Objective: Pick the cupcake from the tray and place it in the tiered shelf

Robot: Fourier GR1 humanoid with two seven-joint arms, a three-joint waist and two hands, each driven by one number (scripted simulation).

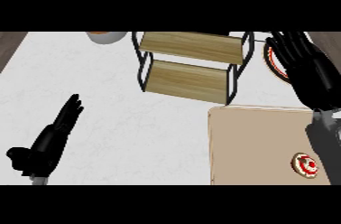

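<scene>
The right hand (307,69) is hovering with straight, open fingers beside the shelf (193,65). The cupcake (306,165) is sitting on the tray (256,146), below that hand. The left hand (50,142) is resting open.

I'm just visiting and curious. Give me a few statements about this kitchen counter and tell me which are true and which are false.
1. The cupcake sits on the tan tray. True.
2. The right hand is curled round the cupcake. False: it is open, up beside the shelf, away from the cupcake.
3. The wooden shelf has a cupcake on it. False: both boards that show are bare.
4. The left hand is open, at the lower left of the counter. True.
5. The tray lies at the counter's left. False: it lies at the right.
</scene>
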